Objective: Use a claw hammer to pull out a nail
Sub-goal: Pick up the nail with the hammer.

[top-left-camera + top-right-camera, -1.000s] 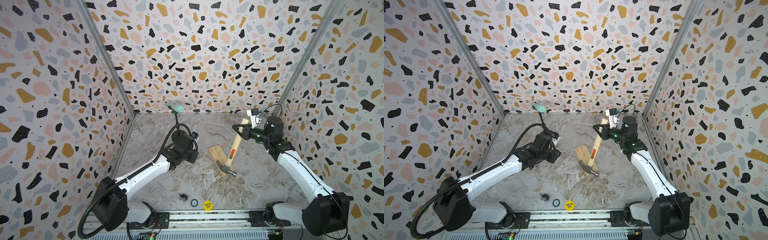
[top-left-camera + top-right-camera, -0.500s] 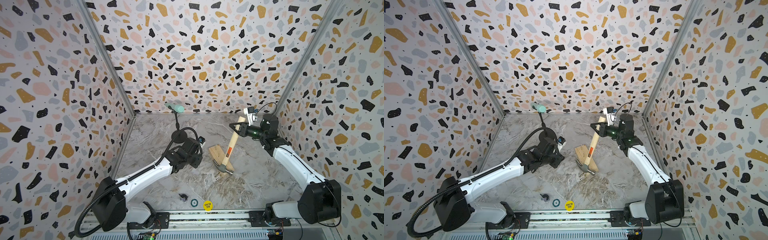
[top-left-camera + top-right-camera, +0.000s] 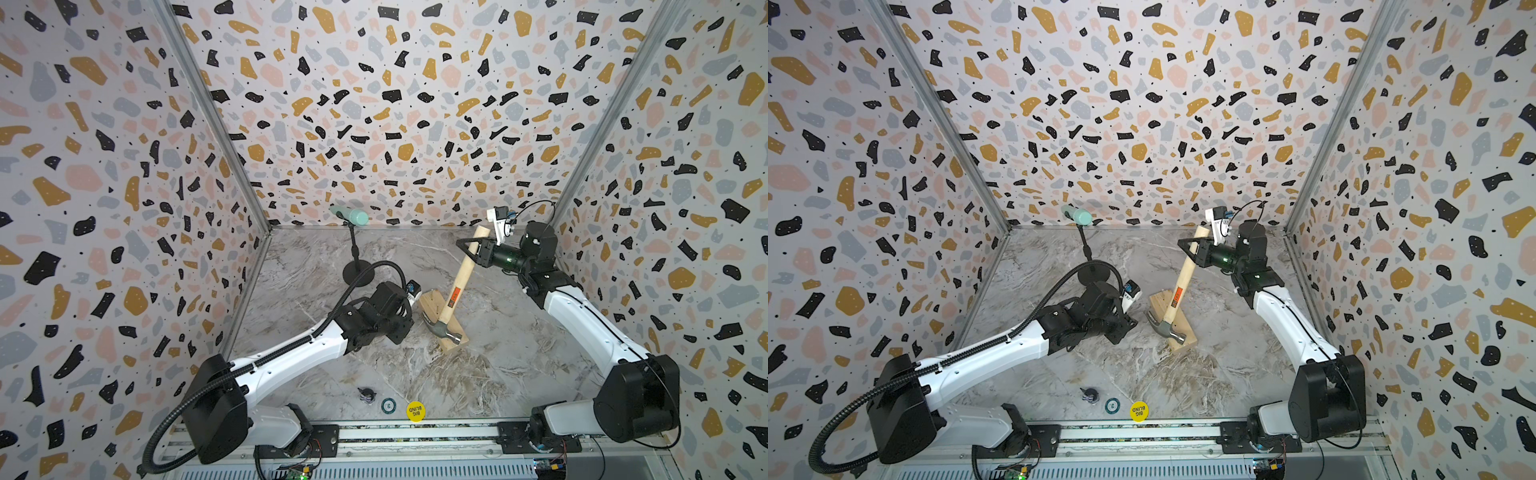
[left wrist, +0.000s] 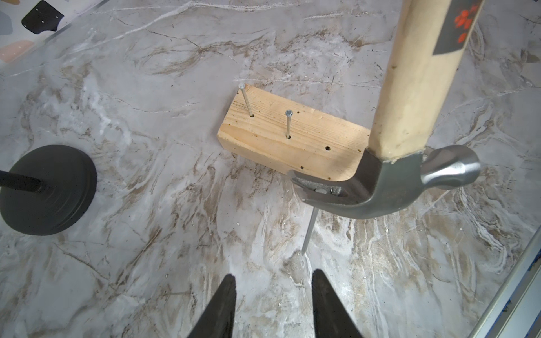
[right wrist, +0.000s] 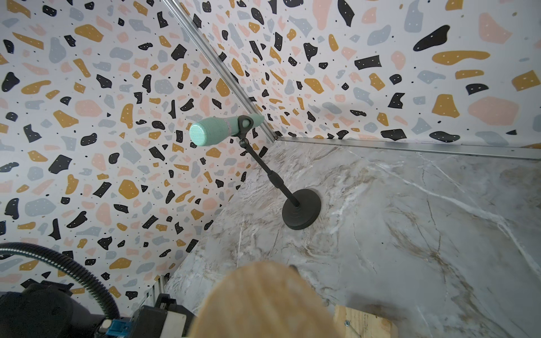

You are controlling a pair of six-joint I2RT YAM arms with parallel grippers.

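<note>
My right gripper (image 3: 469,251) is shut on the upper end of the claw hammer's (image 3: 455,291) pale handle, which leans over the wood block (image 3: 430,300); both top views show this. The steel head (image 4: 389,187) hangs by the block's (image 4: 307,143) near end. A thin grey nail (image 4: 309,226) hangs from the claw by its head, its tip free above the table. Two other nails (image 4: 288,124) stand upright in the block. My left gripper (image 4: 273,273) is open and empty, just short of the hanging nail. The right wrist view shows only the blurred handle end (image 5: 263,301) of the hammer.
A teal microphone (image 3: 351,215) on a black stand with a round base (image 3: 357,270) stands behind the block. A yellow disc (image 3: 415,411), a green chip (image 3: 388,405) and a small dark object (image 3: 367,395) lie near the front rail. Patterned walls close three sides.
My left arm has moved right, closer to the block. The right gripper has carried the hammer a little left and back, so the head has shifted along the block.
</note>
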